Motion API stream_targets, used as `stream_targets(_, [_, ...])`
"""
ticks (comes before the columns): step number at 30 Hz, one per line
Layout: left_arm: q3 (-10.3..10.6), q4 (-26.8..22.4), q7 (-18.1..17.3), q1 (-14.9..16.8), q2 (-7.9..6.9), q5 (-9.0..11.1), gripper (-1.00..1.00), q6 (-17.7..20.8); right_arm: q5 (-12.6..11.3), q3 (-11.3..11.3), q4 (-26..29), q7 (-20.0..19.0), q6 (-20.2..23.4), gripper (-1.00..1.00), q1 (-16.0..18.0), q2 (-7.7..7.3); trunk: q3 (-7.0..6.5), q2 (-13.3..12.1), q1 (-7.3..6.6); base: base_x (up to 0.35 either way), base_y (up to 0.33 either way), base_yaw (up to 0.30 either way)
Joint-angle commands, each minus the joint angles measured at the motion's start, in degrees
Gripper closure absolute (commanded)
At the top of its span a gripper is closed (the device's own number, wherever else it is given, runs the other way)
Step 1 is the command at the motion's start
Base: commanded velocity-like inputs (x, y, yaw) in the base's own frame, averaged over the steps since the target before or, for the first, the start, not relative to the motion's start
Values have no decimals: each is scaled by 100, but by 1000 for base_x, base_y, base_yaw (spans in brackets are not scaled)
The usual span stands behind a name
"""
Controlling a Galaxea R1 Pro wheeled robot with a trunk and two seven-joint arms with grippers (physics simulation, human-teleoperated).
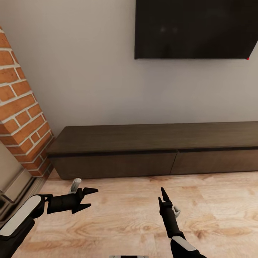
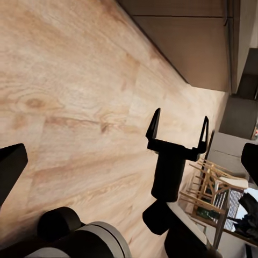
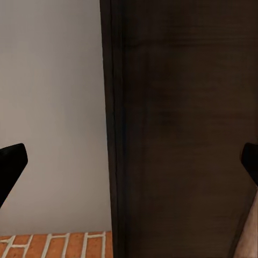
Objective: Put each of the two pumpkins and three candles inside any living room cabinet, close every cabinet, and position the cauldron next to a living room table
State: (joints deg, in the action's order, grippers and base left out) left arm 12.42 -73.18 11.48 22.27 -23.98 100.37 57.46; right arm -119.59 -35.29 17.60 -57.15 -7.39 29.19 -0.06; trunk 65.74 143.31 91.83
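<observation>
The long, low, dark brown cabinet (image 1: 154, 143) stands against the white wall, its handleless drawer fronts (image 1: 114, 165) flush and shut, its flat top bare. My left gripper (image 1: 86, 199) hovers open over the wood floor in front of the cabinet's left end, holding nothing. My right gripper (image 1: 162, 198) points toward the cabinet's middle, and the left wrist view shows it (image 2: 179, 129) open and empty. In the right wrist view the cabinet front (image 3: 183, 134) lies ahead between my spread fingertips (image 3: 11, 166). Pumpkins, candles, cauldron and table are out of view.
A red brick column (image 1: 21, 107) rises at the left, close to the cabinet's left end. A black TV screen (image 1: 195, 28) hangs on the wall above the cabinet. Light wood floor (image 1: 125, 215) stretches between me and the cabinet. Wooden chairs (image 2: 212, 185) stand farther off.
</observation>
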Motion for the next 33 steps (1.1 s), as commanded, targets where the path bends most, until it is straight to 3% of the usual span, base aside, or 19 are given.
stream_targets(1, [10, -7, 51, 1, -11, 65, -100, 2, -39, -49, -3, -21, -52, -100, 6, -1, 5, 2, 2, 298, 0, 0])
stream_targets(12, [27, -5, 48, -4, -18, 117, -100, 8, -38, -49, -3, -59, -59, -100, 6, 13, 5, 2, 2, 159, 0, 0])
stream_targets(18, [273, -4, 47, -10, -24, 524, -100, 5, -38, -49, -9, -419, -61, -100, 8, 14, 5, 2, 2, 58, 0, 0])
stream_targets(24, [417, -3, 47, -12, -20, 662, -100, 8, -38, -49, -7, -476, -61, -100, 8, 14, 5, 2, 2, 126, 0, 0])
stream_targets(28, [571, -8, 47, -20, -22, 902, -100, 3, -38, -49, -3, -486, -60, -100, 6, 14, 5, 2, 2, 15, 0, 0])
stream_targets(33, [631, -11, 47, -21, -26, 994, -100, 2, -38, -49, -4, -490, -60, -100, 8, 14, 5, 2, 2, 3, 0, 0])
